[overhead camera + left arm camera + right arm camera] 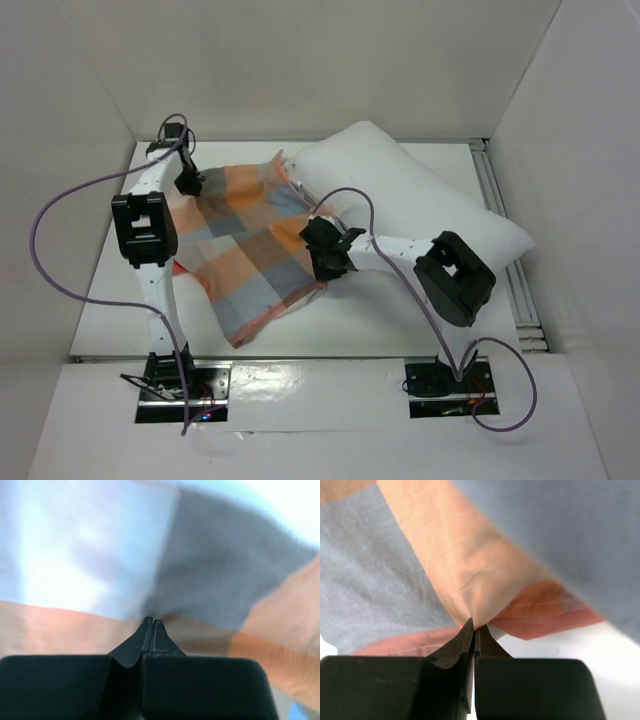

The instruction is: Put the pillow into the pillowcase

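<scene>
1. The pillowcase (pixel 250 245) lies spread on the table (pixel 110 300), and its far right corner touches the pillow (pixel 420 190).
2. The pillow lies slantwise at the table's far right, outside the pillowcase.
3. The left gripper (pixel 151 623) is pressed together on the pillowcase's far left corner, though that view is blurred.
4. The right gripper (pixel 475 626) pinches a fold of cloth at the pillowcase's right edge, just beside the pillow.

Checked pillowcase (pixel 245 255) (orange, grey-blue, cream) lies rumpled against the puffy white pillow (pixel 420 195).
</scene>
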Available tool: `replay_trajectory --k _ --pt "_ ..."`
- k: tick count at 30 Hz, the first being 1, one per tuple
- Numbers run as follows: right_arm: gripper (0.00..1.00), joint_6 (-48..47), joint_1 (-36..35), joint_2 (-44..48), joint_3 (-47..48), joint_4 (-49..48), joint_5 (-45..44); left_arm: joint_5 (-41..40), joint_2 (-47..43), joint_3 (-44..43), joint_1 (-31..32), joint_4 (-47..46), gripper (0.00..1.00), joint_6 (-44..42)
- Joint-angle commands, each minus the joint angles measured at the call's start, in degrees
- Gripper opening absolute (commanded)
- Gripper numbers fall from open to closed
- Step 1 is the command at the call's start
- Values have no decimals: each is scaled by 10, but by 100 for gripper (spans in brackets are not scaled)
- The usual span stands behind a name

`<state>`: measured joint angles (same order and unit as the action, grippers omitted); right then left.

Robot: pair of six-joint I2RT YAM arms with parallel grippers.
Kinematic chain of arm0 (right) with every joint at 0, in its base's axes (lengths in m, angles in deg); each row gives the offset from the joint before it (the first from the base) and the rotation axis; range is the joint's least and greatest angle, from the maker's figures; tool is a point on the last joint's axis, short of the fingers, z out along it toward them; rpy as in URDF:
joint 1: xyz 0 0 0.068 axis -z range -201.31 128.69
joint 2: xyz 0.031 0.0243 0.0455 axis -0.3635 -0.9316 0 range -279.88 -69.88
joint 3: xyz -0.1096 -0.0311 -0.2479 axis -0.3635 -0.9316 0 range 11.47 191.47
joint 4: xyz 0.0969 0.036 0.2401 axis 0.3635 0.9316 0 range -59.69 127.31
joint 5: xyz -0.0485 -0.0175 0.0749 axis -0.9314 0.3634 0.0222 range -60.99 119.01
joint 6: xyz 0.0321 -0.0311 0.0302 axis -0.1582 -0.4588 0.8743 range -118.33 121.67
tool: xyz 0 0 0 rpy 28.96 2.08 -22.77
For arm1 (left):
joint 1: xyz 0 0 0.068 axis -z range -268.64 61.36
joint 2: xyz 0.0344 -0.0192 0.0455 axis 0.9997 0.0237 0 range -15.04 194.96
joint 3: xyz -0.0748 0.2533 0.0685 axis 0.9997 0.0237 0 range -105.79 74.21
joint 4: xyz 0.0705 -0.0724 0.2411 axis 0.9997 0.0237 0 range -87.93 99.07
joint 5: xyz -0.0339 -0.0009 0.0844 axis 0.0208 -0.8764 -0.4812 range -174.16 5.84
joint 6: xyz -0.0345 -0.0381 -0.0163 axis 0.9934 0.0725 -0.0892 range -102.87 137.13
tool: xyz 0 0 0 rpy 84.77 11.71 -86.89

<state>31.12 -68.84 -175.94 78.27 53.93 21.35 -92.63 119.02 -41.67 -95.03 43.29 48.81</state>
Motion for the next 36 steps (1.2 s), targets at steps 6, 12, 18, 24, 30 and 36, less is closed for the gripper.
replay_trajectory --k 6,12,18,24,30,36 --pt "0 39 -55 114 -70 92 -46 -62 -5 -54 -30 19 0 -10" --pt "74 46 -77 168 35 219 -126 -7 -81 14 19 19 9 -30" --pt "100 11 -28 219 153 257 -227 -7 -121 97 139 4 81 -52" --pt "100 -112 94 74 288 196 -231 -7 -42 67 163 40 84 -34" --pt "100 -164 147 -94 449 191 -265 -1 5 67 157 45 77 -15" --pt "33 -153 212 -151 448 135 -148 18 37 38 111 45 0 -10"
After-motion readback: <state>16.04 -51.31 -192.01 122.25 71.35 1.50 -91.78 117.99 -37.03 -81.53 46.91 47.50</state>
